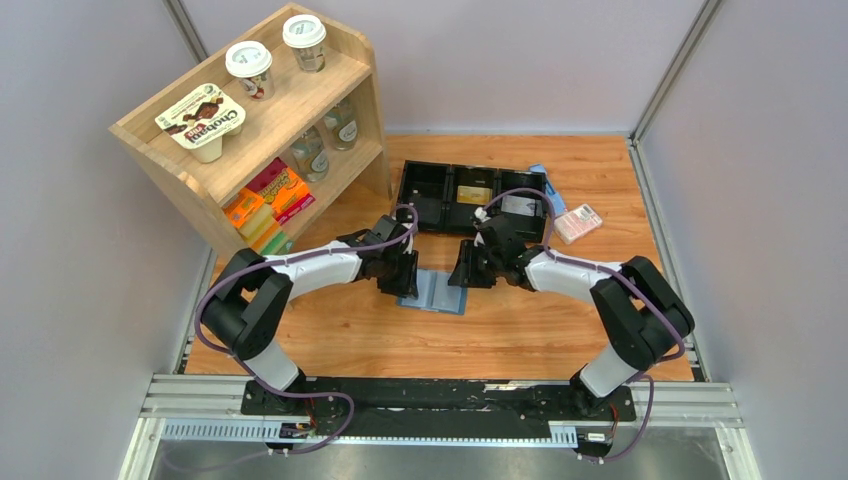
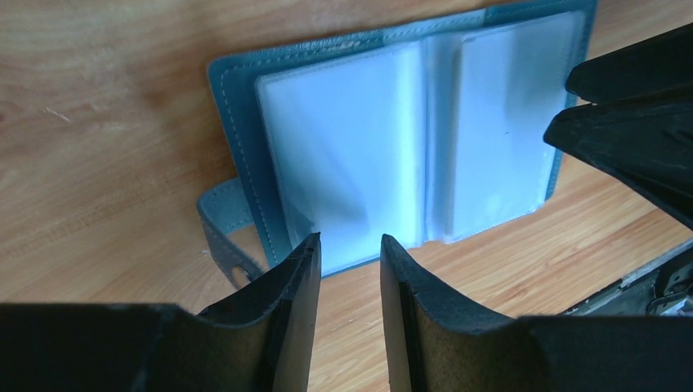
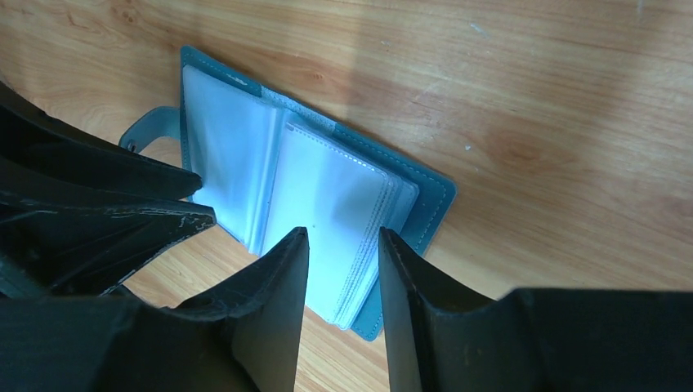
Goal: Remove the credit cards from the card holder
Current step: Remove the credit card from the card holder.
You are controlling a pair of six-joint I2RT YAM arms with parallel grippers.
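Closest to us, the left jaws stand a narrow gap apart with nothing between them, their tips poised at the near edge of the small teal-blue folding card holder (image 2: 351, 139). The right jaws are likewise a little parted and empty, at the holder's opposite side. The holder lies spread open and flat on the wooden surface (image 1: 520, 320) between the two, its clear plastic sleeves facing up. The sleeves we can see look empty: no thin black credit cards show in either wrist view, though we cannot tell whether one hides deeper in the stacked sleeves. Farther back, the long black three-compartment tray (image 1: 404, 195) holds a gold card (image 1: 474, 190) in its middle compartment and a whitish-silver card (image 1: 520, 206) in the right one. We judge the opening done and the emptying far along, perhaps finished; what is left is leafing through the lower sleeves.
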